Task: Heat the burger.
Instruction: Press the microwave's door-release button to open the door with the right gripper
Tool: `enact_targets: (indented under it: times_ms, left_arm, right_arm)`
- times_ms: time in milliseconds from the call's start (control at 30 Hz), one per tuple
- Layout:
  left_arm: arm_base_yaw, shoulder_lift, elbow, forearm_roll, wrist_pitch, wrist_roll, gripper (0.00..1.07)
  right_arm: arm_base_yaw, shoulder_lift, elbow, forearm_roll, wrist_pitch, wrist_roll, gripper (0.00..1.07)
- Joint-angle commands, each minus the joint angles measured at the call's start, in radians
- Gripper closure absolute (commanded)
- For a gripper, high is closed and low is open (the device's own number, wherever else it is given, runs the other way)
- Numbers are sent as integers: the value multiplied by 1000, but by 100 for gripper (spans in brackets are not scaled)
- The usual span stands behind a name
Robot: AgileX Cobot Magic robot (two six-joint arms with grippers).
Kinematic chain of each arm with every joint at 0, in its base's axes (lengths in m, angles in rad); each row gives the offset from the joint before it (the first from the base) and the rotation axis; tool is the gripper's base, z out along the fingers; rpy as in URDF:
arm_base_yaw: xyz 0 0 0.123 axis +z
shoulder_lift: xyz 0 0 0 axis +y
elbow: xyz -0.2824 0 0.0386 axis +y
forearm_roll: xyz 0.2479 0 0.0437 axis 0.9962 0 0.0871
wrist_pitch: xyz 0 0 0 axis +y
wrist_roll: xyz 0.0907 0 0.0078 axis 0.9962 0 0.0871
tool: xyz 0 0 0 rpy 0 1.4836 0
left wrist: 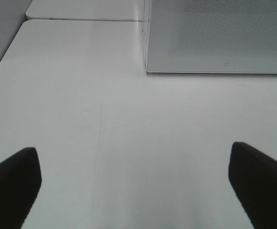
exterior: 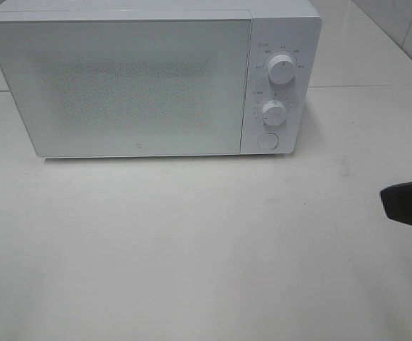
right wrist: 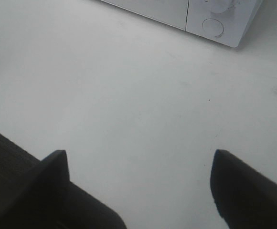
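Note:
The burger is out of view in every frame. A white microwave (exterior: 142, 78) stands at the back of the white table (exterior: 192, 241) with its door shut; its corner also shows in the left wrist view as the microwave (left wrist: 219, 38) and in the right wrist view as the microwave (right wrist: 196, 14). My right gripper (right wrist: 138, 181) hangs over bare table in front of the microwave's control side, open and empty; one dark fingertip (exterior: 408, 202) enters at the right edge of the high view. My left gripper (left wrist: 136, 186) is open and empty over the table, left of the microwave.
Two white dials (exterior: 280, 69) and a round button (exterior: 267, 140) sit on the microwave's right panel. The table's left edge (left wrist: 5, 57) runs beside a darker floor. A second table surface (exterior: 376, 50) lies behind the microwave.

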Motion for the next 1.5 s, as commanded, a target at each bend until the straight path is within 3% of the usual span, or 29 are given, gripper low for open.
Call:
enact_targets:
  times_ms: [33, 433, 567, 867, 1300, 1500]
  left_arm:
    - [5, -19, 2, -4, -11, -4, 6]
    - [5, -19, 2, -4, -11, -4, 6]
    - [5, -19, 2, -5, -11, -4, 6]
    - [5, -19, 2, -5, -11, -4, 6]
    - [5, -19, 2, -5, -11, -4, 6]
    - [5, -19, 2, -5, -11, -4, 6]
  right_arm:
    - [-7, -52, -4, -6, 57, 4, 29]
    - [-28, -289, -3, -112, 268, 99, 31]
    - [-140, -382, -3, -171, 299, 98, 31]
    - [-276, -525, -2, -186, 287, 98, 31]
    - [-368, -647, 48, -182, 294, 106, 31]
    - [-368, -695, 52, -182, 321, 106, 31]
